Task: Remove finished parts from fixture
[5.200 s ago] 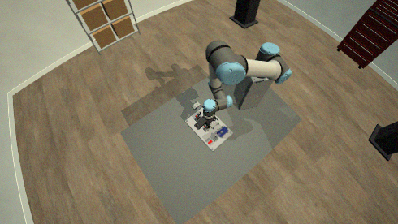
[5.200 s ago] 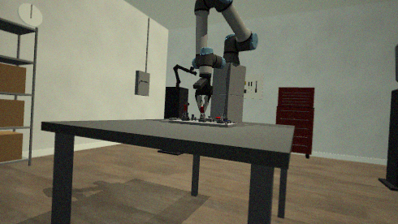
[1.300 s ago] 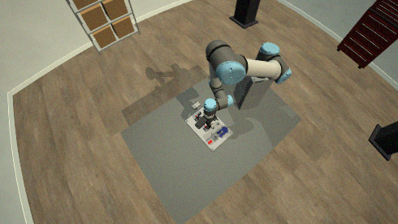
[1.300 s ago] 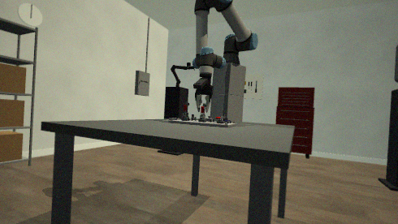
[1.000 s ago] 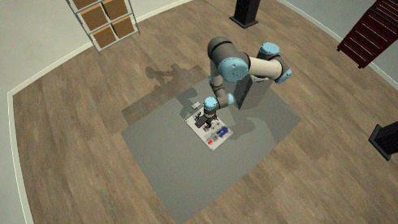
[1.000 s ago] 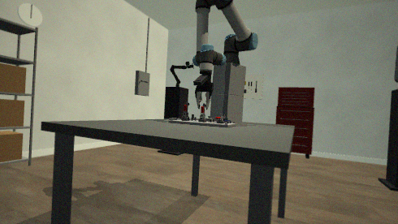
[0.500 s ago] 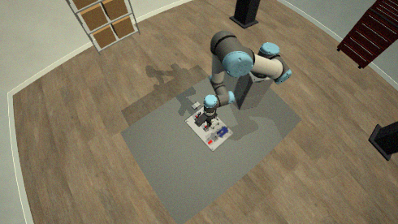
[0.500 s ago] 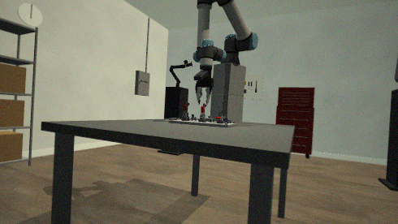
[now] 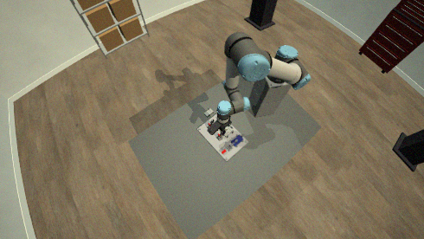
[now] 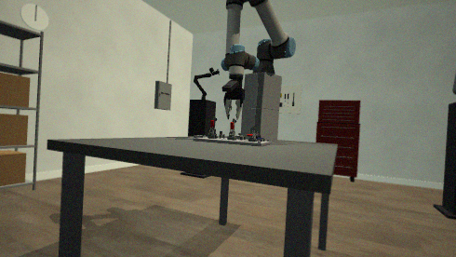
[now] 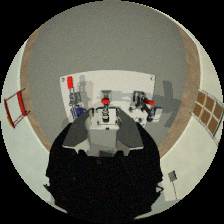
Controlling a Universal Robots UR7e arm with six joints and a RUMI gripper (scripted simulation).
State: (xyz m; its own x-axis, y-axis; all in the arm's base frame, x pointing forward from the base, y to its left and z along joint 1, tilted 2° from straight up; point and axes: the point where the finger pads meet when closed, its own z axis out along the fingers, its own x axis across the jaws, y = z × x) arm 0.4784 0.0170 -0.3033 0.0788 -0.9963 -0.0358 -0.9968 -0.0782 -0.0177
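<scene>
Above the white rectangular fixture plate [image 9: 216, 140] on the grey table [image 9: 182, 173] hangs the dark two-jaw gripper [image 10: 232, 110], fingers partly spread, gripping nothing and touching nothing. One small grey finished part [image 9: 208, 112] lies flat beside the fixture. The blue blank [image 9: 236, 139] sits clamped on the plate.

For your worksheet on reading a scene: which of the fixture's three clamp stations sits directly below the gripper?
The middle station, framed between the gripper fingers; the other two flank it.
</scene>
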